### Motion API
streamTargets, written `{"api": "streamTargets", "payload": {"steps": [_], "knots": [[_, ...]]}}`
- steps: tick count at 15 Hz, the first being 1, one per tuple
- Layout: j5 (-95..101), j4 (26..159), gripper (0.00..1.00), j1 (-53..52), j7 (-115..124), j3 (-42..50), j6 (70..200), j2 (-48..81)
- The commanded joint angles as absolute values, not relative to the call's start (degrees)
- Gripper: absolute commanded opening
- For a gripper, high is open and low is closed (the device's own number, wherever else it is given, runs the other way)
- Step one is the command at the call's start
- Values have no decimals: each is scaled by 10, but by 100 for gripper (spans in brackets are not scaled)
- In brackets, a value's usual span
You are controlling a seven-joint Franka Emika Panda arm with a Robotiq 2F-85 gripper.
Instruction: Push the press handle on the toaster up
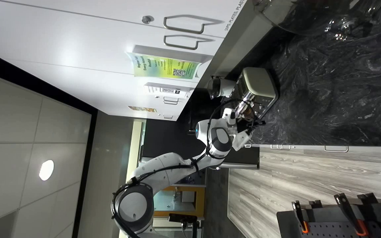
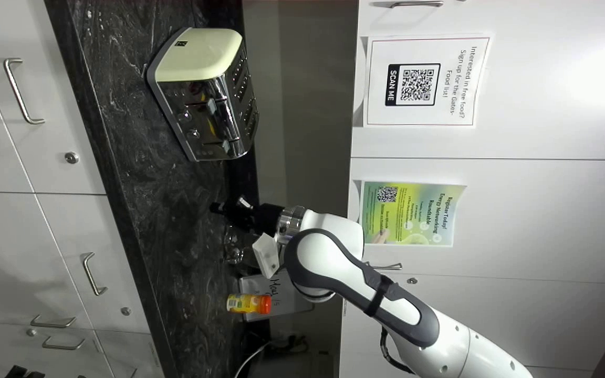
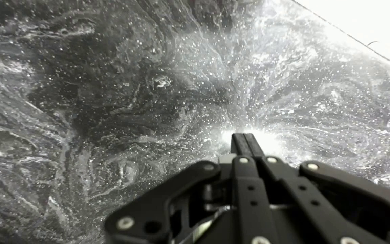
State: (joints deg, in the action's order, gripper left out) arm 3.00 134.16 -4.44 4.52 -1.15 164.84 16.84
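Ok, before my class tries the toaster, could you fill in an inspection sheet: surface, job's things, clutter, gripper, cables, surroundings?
Surface: dark marbled countertop, reflecting light in the wrist view.
Job's things: toaster standing on it, two press levers showing; up or down unclear.
Clutter: yellow bottle with orange cap, handwritten board, clear container.
Gripper: shut, nothing held, clear of the toaster.
Cables: black cable strapped along the arm; white cable near the board.
Surroundings: white cabinets with posted notices.

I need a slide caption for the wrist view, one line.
Robotiq gripper, fingertips closed together, pointing toward a dark, white-swirled countertop, with bright glare behind the tips.
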Motion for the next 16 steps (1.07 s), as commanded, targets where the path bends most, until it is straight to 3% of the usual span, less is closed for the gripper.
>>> {"api": "streamTargets", "payload": {"steps": [1,3,4,5,7,16], "knots": [[36,1394,0,-48,41,-10,1622,98],[39,1407,0,-47,43,-10,1617,79],[43,1412,5,-49,47,-9,1615,72],[46,1416,27,-49,50,-9,1613,66],[49,1423,31,-49,52,-11,1612,55],[60,1445,97,-54,58,-22,1619,21]]}}
